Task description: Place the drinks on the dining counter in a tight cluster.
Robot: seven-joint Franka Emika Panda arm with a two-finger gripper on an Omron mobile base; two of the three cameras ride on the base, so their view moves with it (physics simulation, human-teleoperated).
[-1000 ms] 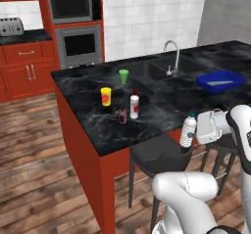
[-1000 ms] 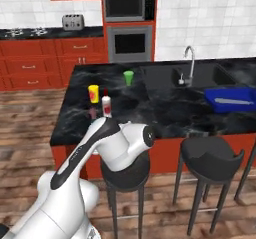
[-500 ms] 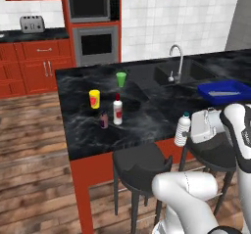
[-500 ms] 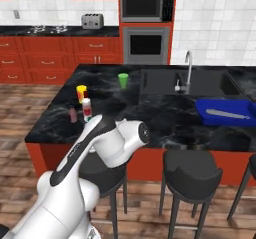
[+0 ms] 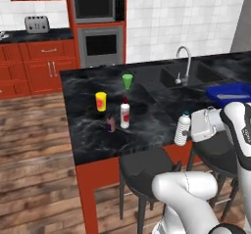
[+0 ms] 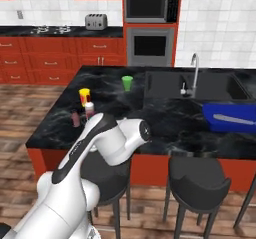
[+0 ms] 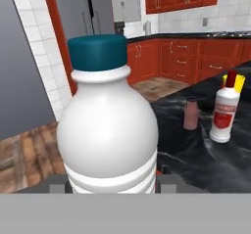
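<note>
- The left base view looks forward and down from behind the gripper.
- The right base view does likewise, sharing the dining counter.
- The hand view looks along the gripper, very near.

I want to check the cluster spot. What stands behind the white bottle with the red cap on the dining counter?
Behind the white bottle with the red cap stands the yellow cup, farther back the green cup. The purple bottle stands beside it. Nothing visible hides there.

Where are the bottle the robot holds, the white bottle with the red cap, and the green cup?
teal-capped bottle (image 7: 105,130): hand view, on its body.
white bottle with the red cap (image 5: 125,115): left base view, on its label.
green cup (image 6: 127,83): right base view, on its side.
</note>
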